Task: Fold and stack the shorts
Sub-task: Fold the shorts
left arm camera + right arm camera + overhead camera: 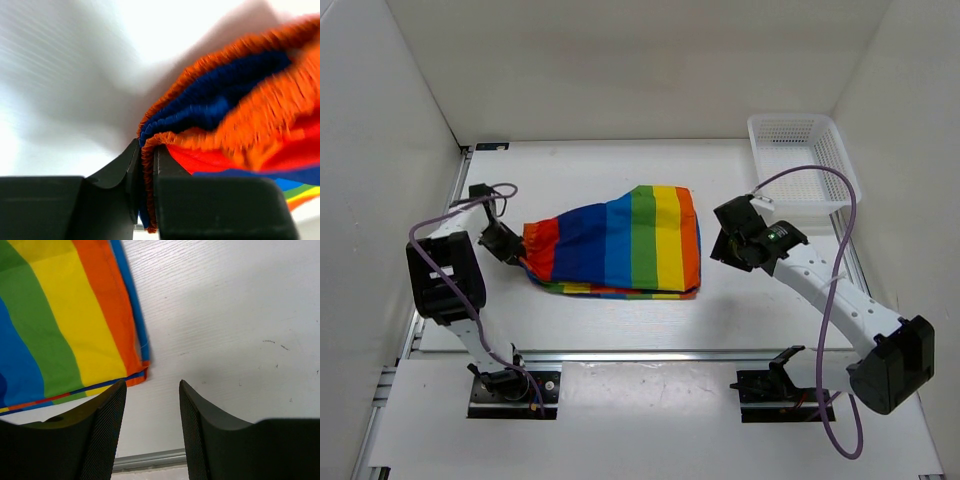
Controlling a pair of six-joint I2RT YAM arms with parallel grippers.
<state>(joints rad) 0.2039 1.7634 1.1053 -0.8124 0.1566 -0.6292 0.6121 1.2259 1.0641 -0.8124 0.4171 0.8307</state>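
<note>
The rainbow-striped shorts (620, 243) lie folded on the white table, with the waistband end pointing left. My left gripper (512, 251) is shut on the gathered orange waistband (146, 170), which is pinched between its two black fingers (170, 200); the cloth (225, 110) bunches up just beyond them. My right gripper (722, 243) hovers just right of the shorts' hem, open, with nothing between its fingers (210, 430). The orange and blue hem corner (137, 375) lies close to its left finger, apart from it.
A white mesh basket (800, 160) stands at the back right of the table. An aluminium rail (660, 353) runs along the near table edge. White walls close in on the left, back and right.
</note>
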